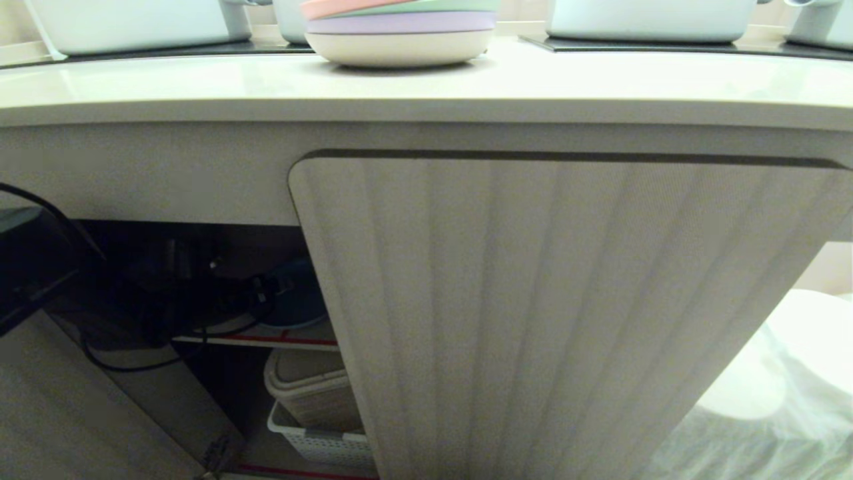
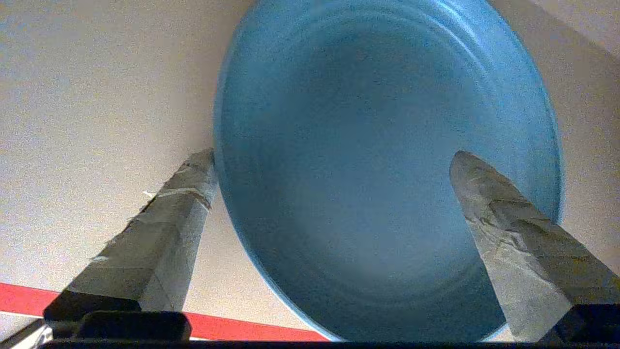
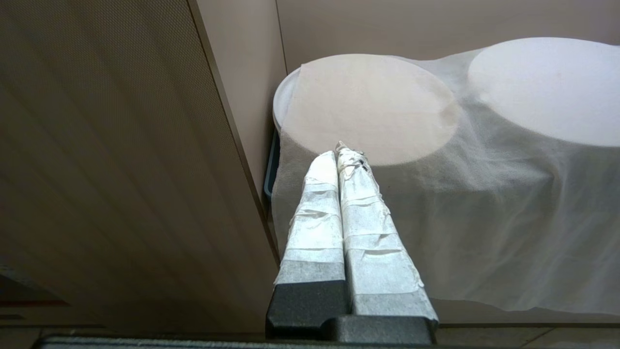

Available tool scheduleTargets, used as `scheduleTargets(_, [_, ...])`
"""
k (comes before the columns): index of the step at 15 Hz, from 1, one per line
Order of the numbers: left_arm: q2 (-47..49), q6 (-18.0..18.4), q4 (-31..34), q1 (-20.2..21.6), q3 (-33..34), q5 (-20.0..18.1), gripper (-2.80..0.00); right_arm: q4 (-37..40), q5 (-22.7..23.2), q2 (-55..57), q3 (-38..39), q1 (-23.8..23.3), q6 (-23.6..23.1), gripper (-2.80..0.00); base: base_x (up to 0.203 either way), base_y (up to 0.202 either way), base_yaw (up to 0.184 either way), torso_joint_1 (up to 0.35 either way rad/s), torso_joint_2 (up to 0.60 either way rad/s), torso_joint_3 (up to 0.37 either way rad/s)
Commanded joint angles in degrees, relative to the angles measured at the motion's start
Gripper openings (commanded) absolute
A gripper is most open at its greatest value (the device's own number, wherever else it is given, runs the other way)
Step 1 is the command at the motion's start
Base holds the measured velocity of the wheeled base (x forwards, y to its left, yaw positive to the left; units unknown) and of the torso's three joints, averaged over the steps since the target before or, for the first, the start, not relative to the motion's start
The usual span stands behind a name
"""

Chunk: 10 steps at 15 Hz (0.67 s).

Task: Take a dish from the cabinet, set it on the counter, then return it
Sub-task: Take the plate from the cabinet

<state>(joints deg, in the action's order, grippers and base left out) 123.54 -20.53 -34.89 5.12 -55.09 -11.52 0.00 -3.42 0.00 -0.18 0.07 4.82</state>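
Inside the cabinet (image 1: pixel 533 300): left gripper (image 2: pixel 334 165) spread wide over the dish (image 2: pixel 378 160)

One taped finger (image 2: pixel 164 228) is seen just outside the dish rim and the other over its blue interior; nothing is gripped; the dish is set on the red-edged inner shelf (image 2: pixel 242 329), behind the ribbed door; the right gripper (image 3: pixel 341 155) is parked beside that door with its fingers pressed together, empty, near cloth-draped round objects (image 3: pixel 484 160); the counter (image 1: pixel 200 83) above carries the pastel plate stack (image 1: pixel 400 30).

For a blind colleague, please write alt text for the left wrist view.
A light-blue dish lies on a beige cabinet shelf edged in red, filling most of the view. The left tool is open, one taped finger beside its rim, the other over it.
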Motion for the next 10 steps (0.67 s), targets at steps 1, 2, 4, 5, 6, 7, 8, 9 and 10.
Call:
scheduleTargets(1, [0.4, -0.1, -0.2, 0.0, 0.0, -0.1, 0.00, 0.0, 0.0, 0.0, 0.0, 0.0, 0.1, -2.80, 0.000, 0.000, 0.000, 0.000, 0.00, 0.000])
scheduleTargets(2, [0.5, -0.1, -0.1, 0.0, 0.1, 0.0, 0.00, 0.0, 0.0, 0.0, 0.0, 0.0, 0.0, -2.80, 0.000, 0.000, 0.000, 0.000, 0.00, 0.000])
scheduleTargets(4, [0.8, 0.2, -0.2, 0.1, 0.2, 0.0, 0.00, 0.0, 0.0, 0.0, 0.0, 0.0, 0.0, -2.80, 0.000, 0.000, 0.000, 0.000, 0.00, 0.000])
scheduleTargets(5, [1.0, 0.3, -0.2, 0.1, 0.2, 0.1, 0.00, 0.0, 0.0, 0.0, 0.0, 0.0, 0.0, -2.80, 0.000, 0.000, 0.000, 0.000, 0.00, 0.000])
scheduleTargets(6, [1.1, 0.3, -0.3, 0.1, 0.0, 0.1, 0.00, 0.0, 0.0, 0.0, 0.0, 0.0, 0.0, -2.80, 0.000, 0.000, 0.000, 0.000, 0.00, 0.000])
scheduleTargets(7, [1.4, 0.3, -0.4, 0.1, 0.0, 0.1, 0.00, 0.0, 0.0, 0.0, 0.0, 0.0, 0.0, -2.80, 0.000, 0.000, 0.000, 0.000, 0.00, 0.000])
scheduleTargets(8, [1.4, 0.4, -0.7, 0.1, 0.0, 0.1, 0.00, 0.0, 0.0, 0.0, 0.0, 0.0, 0.0, -2.80, 0.000, 0.000, 0.000, 0.000, 0.00, 0.000])
scheduleTargets(9, [1.7, 0.4, -0.7, 0.1, 0.0, 0.2, 0.00, 0.0, 0.0, 0.0, 0.0, 0.0, 0.0, -2.80, 0.000, 0.000, 0.000, 0.000, 0.00, 0.000])
scheduleTargets(10, [1.7, 0.4, -0.7, 0.1, 0.0, 0.2, 0.00, 0.0, 0.0, 0.0, 0.0, 0.0, 0.0, -2.80, 0.000, 0.000, 0.000, 0.000, 0.00, 0.000])
